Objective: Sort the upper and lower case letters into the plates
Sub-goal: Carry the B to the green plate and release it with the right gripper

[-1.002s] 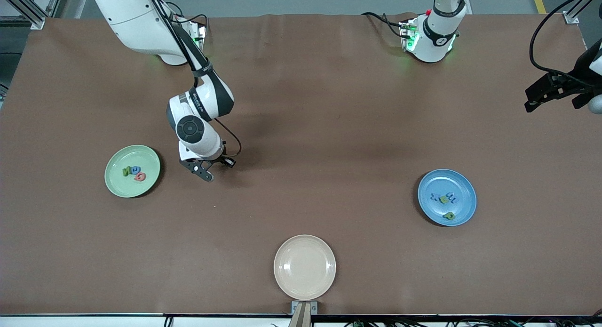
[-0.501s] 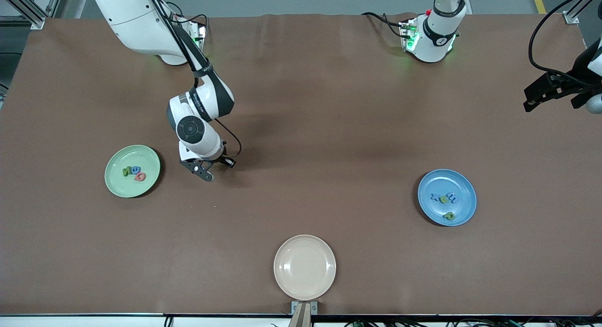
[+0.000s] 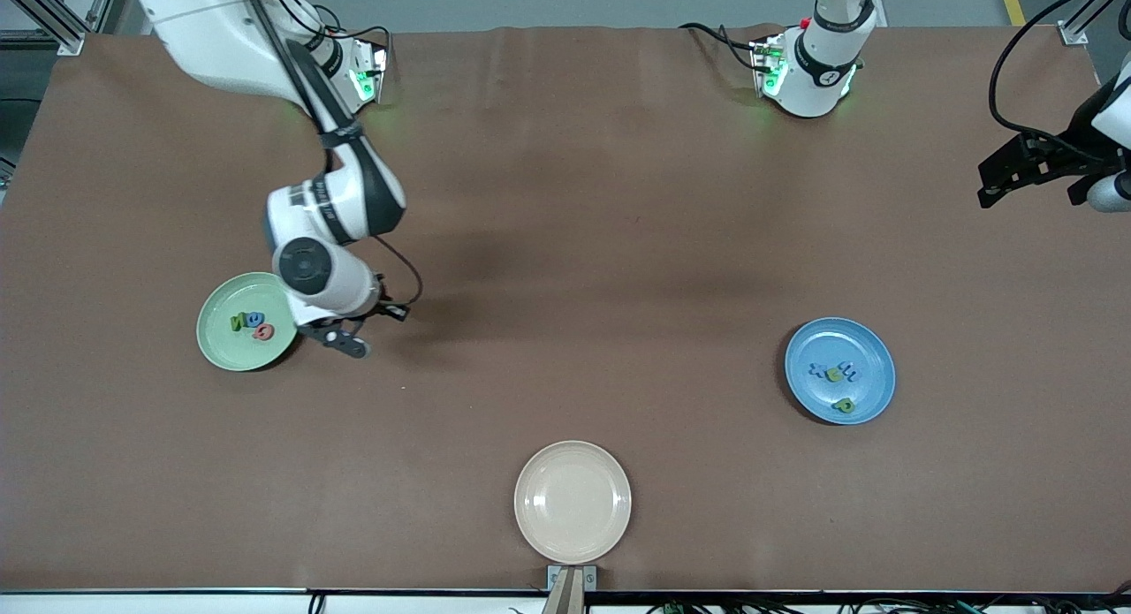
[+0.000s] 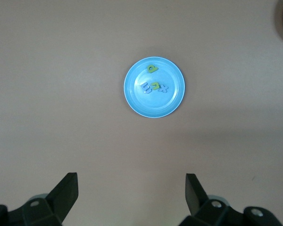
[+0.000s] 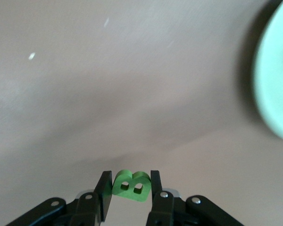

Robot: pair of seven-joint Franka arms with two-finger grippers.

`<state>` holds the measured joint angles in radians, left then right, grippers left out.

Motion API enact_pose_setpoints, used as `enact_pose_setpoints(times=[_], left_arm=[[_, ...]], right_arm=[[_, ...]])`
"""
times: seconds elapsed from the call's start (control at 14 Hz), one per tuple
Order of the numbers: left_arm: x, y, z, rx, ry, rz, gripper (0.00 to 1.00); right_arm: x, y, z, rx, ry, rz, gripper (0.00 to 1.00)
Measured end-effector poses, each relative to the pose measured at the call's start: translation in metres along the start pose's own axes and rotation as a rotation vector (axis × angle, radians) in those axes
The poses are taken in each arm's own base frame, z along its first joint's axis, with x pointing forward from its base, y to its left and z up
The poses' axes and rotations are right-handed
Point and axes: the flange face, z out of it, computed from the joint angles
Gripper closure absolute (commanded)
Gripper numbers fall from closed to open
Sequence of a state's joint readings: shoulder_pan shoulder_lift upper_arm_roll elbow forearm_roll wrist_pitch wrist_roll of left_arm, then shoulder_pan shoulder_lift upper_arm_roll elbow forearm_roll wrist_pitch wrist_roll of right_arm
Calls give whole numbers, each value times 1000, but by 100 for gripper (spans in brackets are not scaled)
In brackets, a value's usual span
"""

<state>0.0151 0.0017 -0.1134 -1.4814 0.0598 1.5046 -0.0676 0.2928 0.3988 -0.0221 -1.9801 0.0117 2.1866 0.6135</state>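
My right gripper point(image 3: 347, 343), clamped on a green B point(image 5: 130, 185), has shifted toward nine o'clock, reaching the mint plate point(image 3: 216, 342); left gripper point(image 4: 132, 197) waits agape.

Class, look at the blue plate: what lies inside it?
Inside the blue plate lie four small letters: three clustered near its middle and a green one apart, nearer the front camera. Nothing covers them.

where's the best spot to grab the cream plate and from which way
Judging by its shape, take the cream plate by its raised rim, one finger inside and one outside, coming straight down. It lies flat and holds nothing; the edge nearest the robots looks easiest to reach.
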Motion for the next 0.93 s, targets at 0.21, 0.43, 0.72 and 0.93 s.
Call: enact_pose_setpoints(times=[0.21,0.43,0.72,0.93], left_arm=[[0,14,3,0,-6,26,0],[1,16,4,-1,-9,29,0],[1,16,5,-1,-9,30,0],[1,15,5,-1,-9,28,0]], right_arm=[[34,65,-9,19,-13,-149,76],[58,122,-1,37,-28,-302,76],[70,180,15,59,-54,-450,76],[62,183,31,62,-71,-536,76]])
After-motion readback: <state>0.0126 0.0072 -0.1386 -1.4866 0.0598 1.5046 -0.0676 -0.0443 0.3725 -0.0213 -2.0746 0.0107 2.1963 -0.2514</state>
